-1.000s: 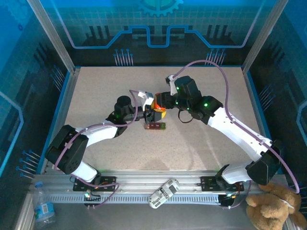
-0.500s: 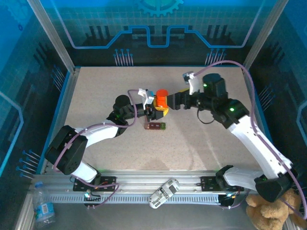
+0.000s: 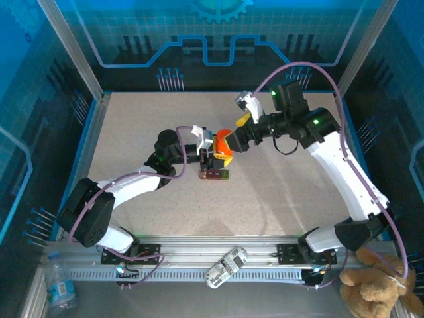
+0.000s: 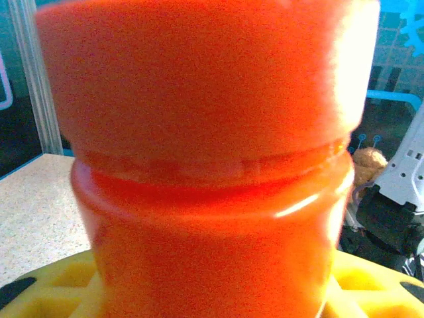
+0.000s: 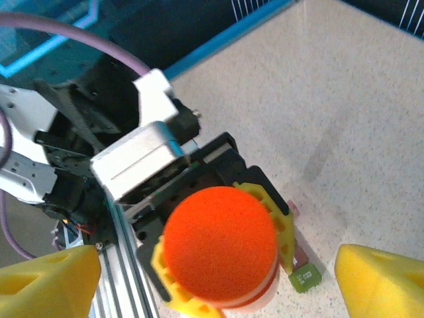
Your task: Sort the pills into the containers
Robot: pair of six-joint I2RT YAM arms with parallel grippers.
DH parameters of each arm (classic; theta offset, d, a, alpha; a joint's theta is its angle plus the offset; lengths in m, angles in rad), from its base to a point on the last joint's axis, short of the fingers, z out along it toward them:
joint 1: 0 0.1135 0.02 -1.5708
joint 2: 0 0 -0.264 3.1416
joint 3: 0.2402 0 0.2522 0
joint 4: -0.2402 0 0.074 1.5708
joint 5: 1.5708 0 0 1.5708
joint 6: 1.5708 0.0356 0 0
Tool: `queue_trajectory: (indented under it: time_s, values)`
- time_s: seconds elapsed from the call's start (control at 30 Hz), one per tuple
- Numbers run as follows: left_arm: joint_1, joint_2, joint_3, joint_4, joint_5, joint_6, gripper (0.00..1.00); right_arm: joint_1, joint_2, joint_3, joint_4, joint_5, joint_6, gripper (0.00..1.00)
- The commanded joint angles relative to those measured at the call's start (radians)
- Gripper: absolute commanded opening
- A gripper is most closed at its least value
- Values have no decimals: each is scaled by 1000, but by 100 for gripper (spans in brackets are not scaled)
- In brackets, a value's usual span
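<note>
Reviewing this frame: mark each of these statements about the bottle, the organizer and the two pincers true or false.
1. The left pincer is closed around the orange bottle. True.
2. The right pincer is clamped on the bottle's cap. False: its yellow fingers stand wide apart either side of the cap, not touching it.
3. The pill organizer lies on the table beside the bottle. True.
4. The bottle is uncapped. False: an orange cap closes its top.
</note>
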Motion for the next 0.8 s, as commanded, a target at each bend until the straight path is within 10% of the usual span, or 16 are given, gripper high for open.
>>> queue_trajectory:
  time_s: [0.0, 0.77]
  values:
    - [0, -31, 36, -12, 49, 28, 0, 0, 25, 74, -107, -8, -62, 92]
    - [0, -21, 42, 12, 51, -5, 0, 66, 118, 133, -150, 89, -77, 75]
